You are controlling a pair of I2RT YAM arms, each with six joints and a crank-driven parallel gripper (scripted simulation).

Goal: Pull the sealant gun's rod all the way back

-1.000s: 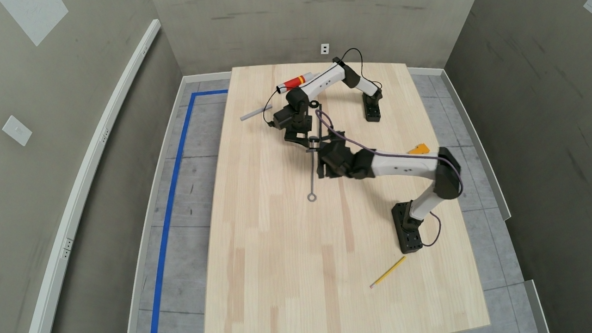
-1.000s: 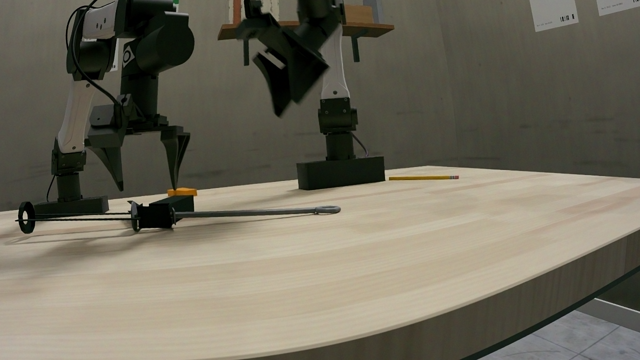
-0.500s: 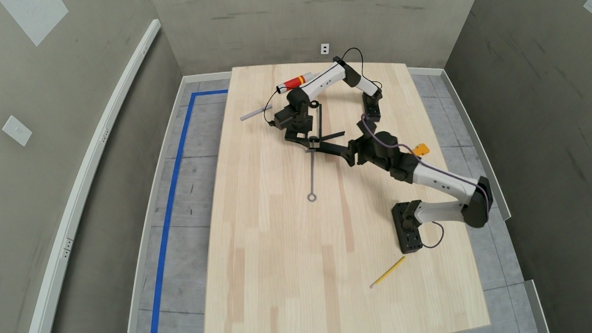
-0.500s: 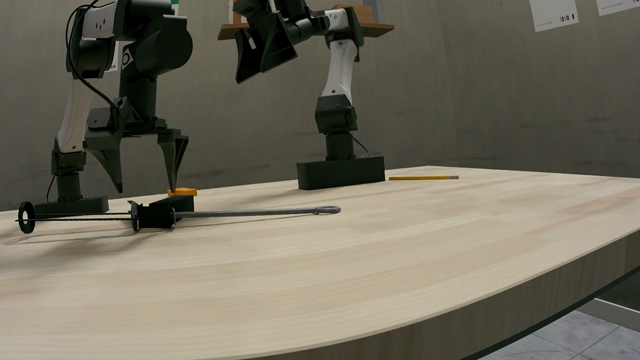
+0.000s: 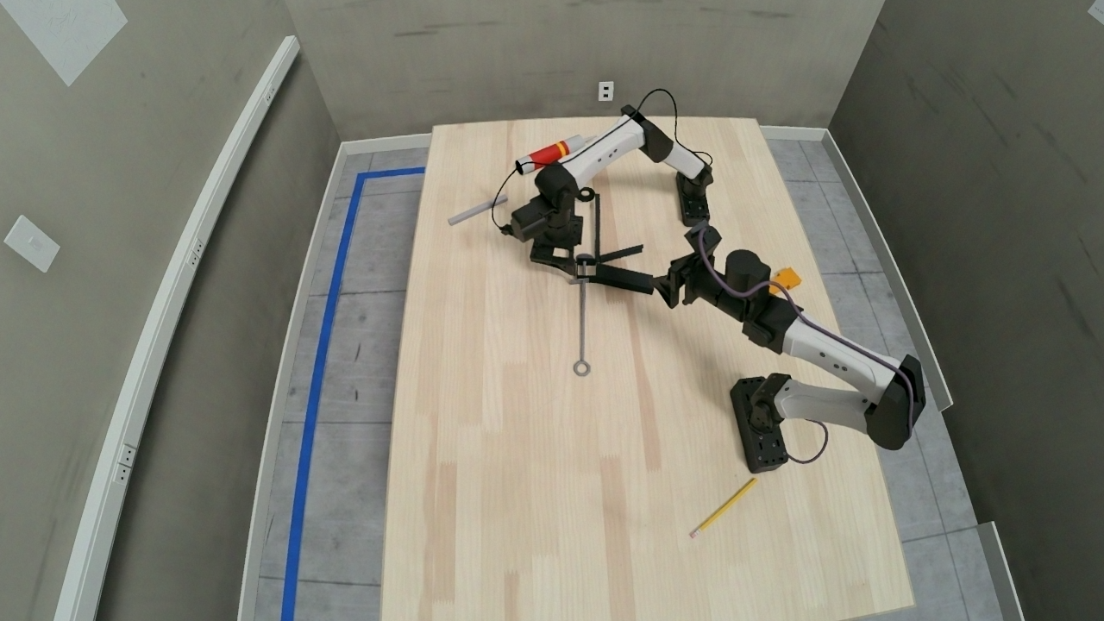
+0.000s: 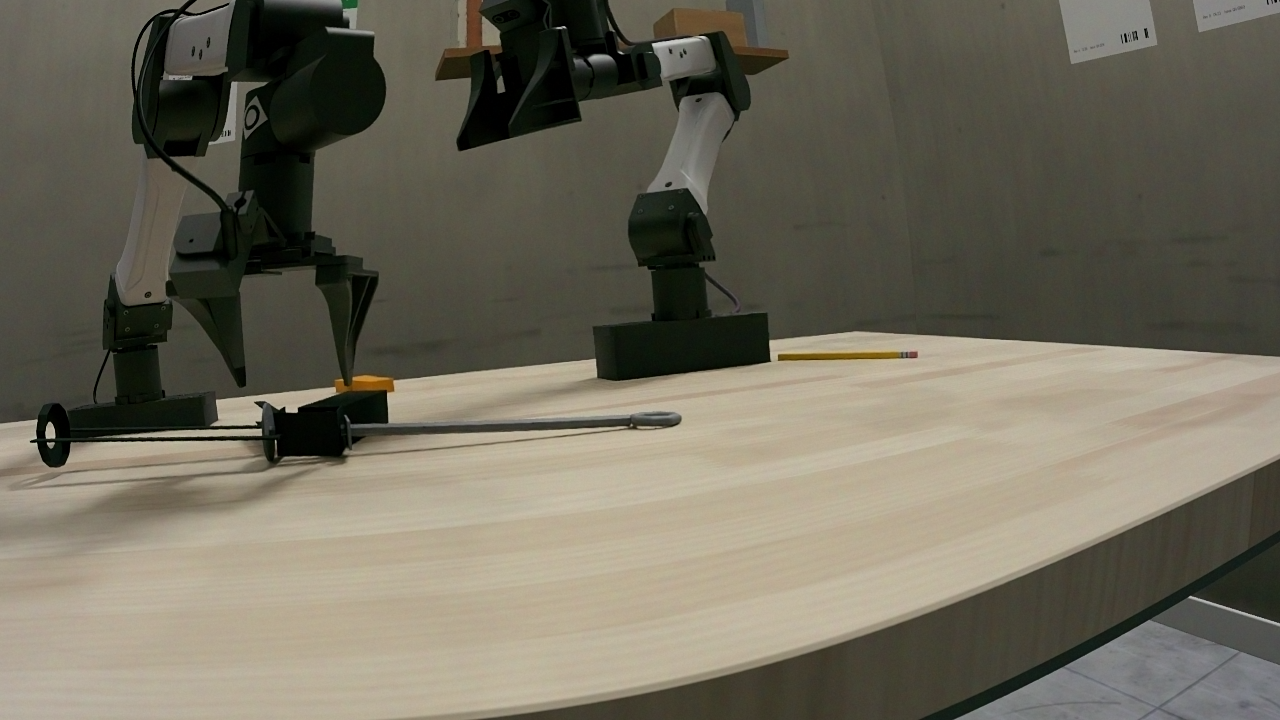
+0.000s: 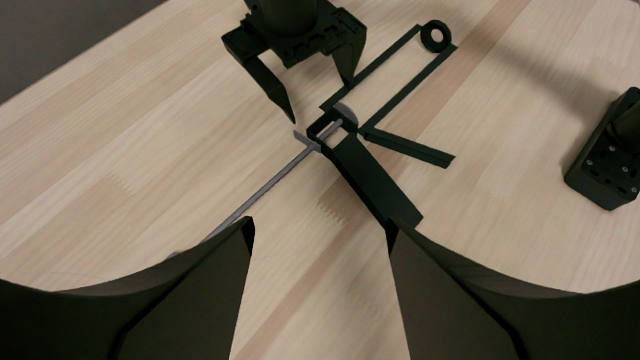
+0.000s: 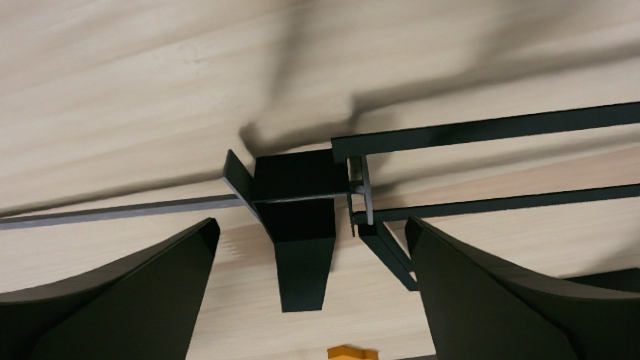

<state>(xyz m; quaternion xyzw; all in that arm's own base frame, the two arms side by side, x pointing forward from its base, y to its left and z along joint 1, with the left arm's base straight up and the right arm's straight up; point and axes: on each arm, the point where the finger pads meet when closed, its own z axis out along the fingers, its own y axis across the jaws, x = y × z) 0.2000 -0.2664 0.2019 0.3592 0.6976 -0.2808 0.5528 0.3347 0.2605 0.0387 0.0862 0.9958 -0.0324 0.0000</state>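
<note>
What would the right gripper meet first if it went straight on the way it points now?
Probably the sealant gun's black, boxy rear frame: the right gripper points down at it, fingers apart. The remaining gap is hard to judge.

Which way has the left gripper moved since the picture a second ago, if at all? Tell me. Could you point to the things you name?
Yes: in the top view, the left gripper (image 5: 668, 293) (image 6: 503, 136) (image 7: 320, 221) has moved away from the unmoved rod (image 5: 581, 324) (image 6: 492, 426) (image 7: 270, 184) (image 8: 125, 212).
</note>
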